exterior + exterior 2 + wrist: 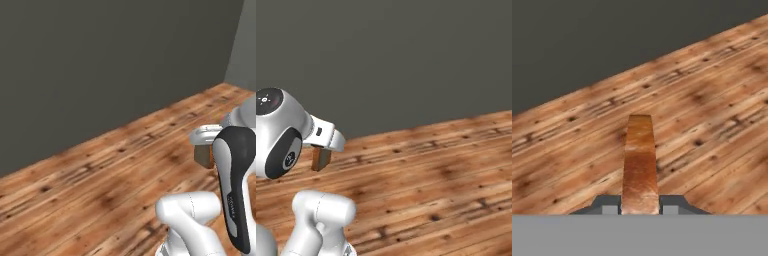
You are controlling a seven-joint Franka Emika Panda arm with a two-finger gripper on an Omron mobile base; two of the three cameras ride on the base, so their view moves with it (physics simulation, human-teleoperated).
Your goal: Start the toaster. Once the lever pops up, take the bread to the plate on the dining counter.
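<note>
Nearest to the hand camera, the gripper (640,209) has its two dark fingertips (607,205) pressed on the two faces of the bread (640,165). The jaws are closed on the slice and no gap shows between pad and crust. The slice is seen edge-on here, a narrow brown strip that goes straight away from the hand.

In the right base view the bread (321,158) hangs as a small brown piece under the white hand, above the wooden floor (431,175) and not touching it. In the left base view the bread (204,156) shows partly, just beside the dark cover of the arm.

From this I judge that the first part of the task is done: the slice is already out of the toaster and it is being carried. What is left is to reach the plate on the dining counter and to put the slice down on it. The pictures give no hint how close that counter is, because past the hand there are floor planks and, farther, a plain dark grey wall (406,60).

About writing: the round dark cap on the arm joint carries some small marks, but they are too small to read. No brand or label can be read on the bread.
</note>
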